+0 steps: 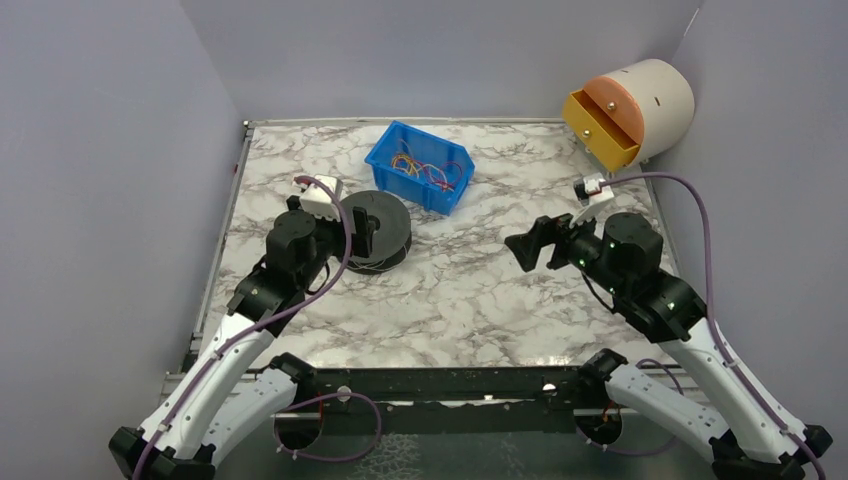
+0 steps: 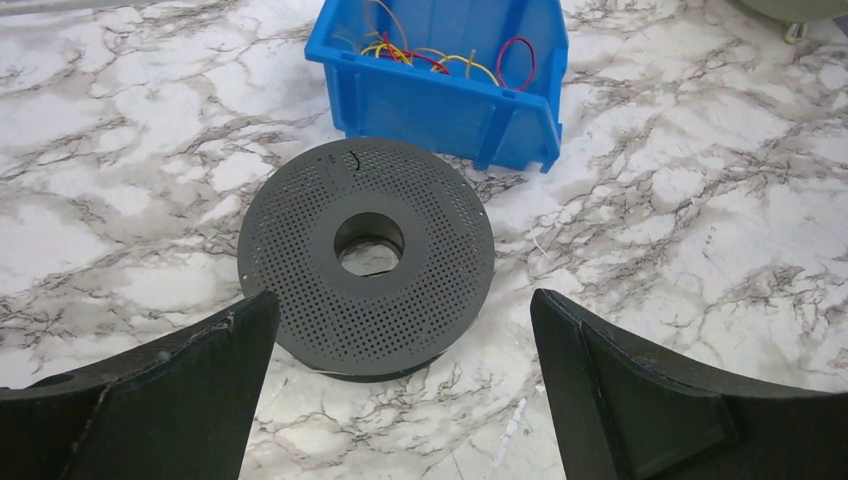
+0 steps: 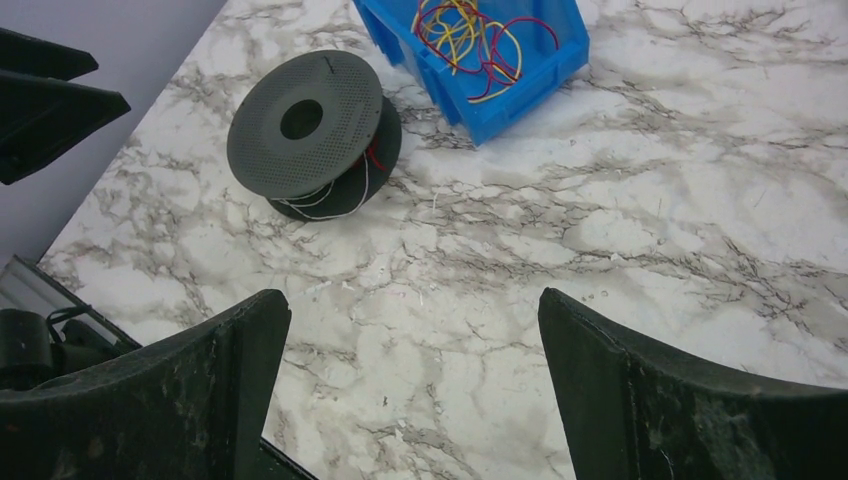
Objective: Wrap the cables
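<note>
Left gripper (image 2: 402,305) hangs just on the near side of the spool (image 2: 420,270), jaws spread wide, holding nothing. The spool is a black perforated reel lying flat on the marble table (image 1: 470,300). The right wrist view shows a few thin strands, pale and red, already at the spool's core (image 3: 352,188).

Just behind and right of the spool sits the blue bin (image 2: 430,105). The cables (image 3: 470,40) are piled inside as a loose tangle of red, yellow and dark strands, not touching the spool.

Handling guess: very light, limp and springy, with no stiffness to push against, and likely to snag each other and drag the whole clump. Best hold is probably a pinch on one loop that stands above the pile near the bin's low open front, or on a free end if one shows. The fingers are far thicker than a strand, so they need to close fully.

Right gripper (image 1: 533,245) is well right of the spool, above bare table, jaws apart and empty. Farther right of the spool, at the back corner, is a round drawer unit (image 1: 650,95) with its yellow drawer pulled out.
</note>
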